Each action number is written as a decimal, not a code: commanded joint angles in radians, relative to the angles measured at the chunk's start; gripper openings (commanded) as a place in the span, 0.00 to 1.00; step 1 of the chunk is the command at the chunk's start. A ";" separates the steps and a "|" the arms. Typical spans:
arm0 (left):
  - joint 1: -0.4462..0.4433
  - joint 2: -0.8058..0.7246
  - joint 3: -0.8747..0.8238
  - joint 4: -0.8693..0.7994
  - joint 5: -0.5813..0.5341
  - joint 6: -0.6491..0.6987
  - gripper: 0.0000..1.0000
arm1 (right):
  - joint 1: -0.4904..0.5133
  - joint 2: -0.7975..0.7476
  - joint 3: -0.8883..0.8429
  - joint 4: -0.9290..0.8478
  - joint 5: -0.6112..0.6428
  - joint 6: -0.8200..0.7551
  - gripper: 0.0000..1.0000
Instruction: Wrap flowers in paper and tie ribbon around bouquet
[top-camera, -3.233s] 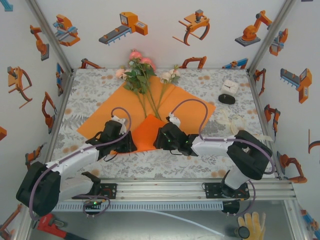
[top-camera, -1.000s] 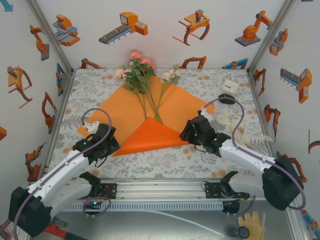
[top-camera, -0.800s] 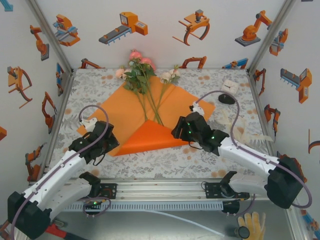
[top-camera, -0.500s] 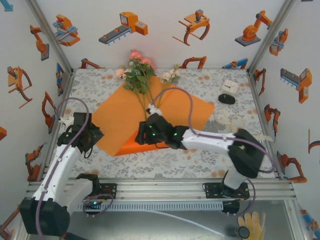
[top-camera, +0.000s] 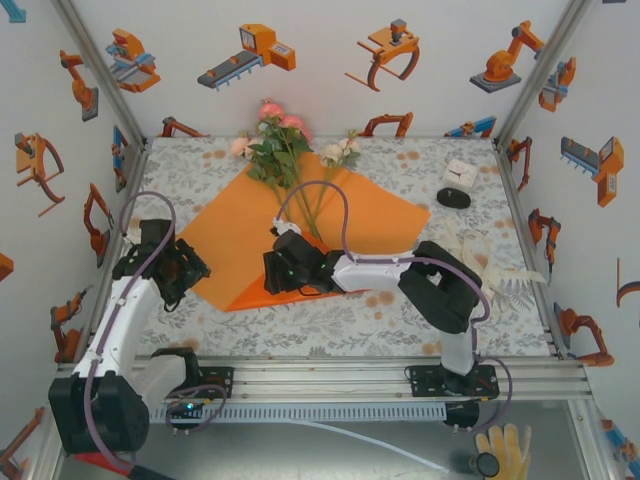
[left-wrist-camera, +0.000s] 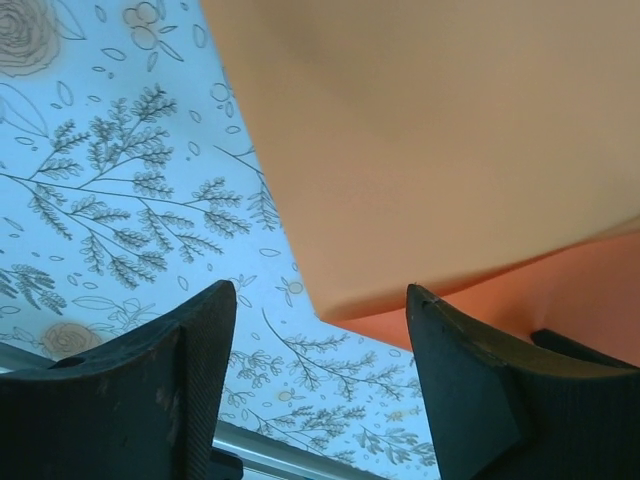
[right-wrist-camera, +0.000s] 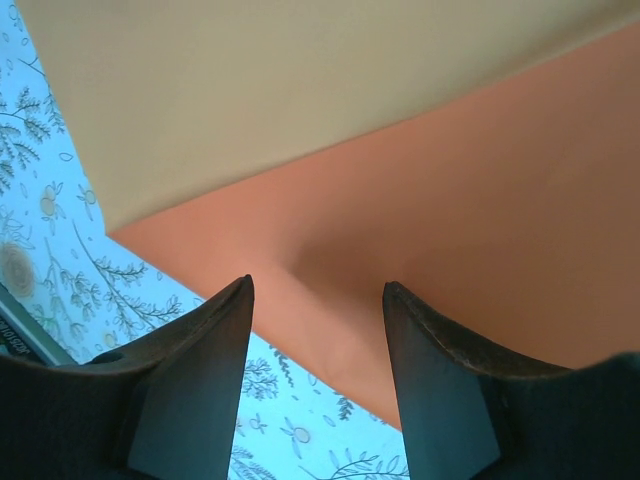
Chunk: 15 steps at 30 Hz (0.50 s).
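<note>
Two risks, as a guess: the folded near flap of the paper (top-camera: 235, 230) could spring open if nothing pins it (the crease looks soft). Any tug on the sheet could also roll the flowers (top-camera: 285, 150) off the far half, where their stems lie.

Left gripper (left-wrist-camera: 320, 300): jaws apart, empty, just beside the paper's near-left corner.

Right gripper (right-wrist-camera: 317, 285): also spread, grasping nothing, low over the flap, contact unclear.

The ribbon (top-camera: 462, 242) lies well apart, to the right.
</note>
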 joint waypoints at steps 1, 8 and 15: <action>0.034 0.052 0.052 -0.021 -0.086 -0.033 0.68 | -0.020 0.000 0.022 0.020 0.006 -0.056 0.53; 0.243 0.269 0.155 0.108 -0.040 -0.007 0.78 | -0.053 -0.004 -0.021 0.079 -0.024 -0.069 0.53; 0.389 0.555 0.296 0.229 0.137 0.049 0.77 | -0.061 0.014 -0.023 0.115 -0.053 -0.097 0.53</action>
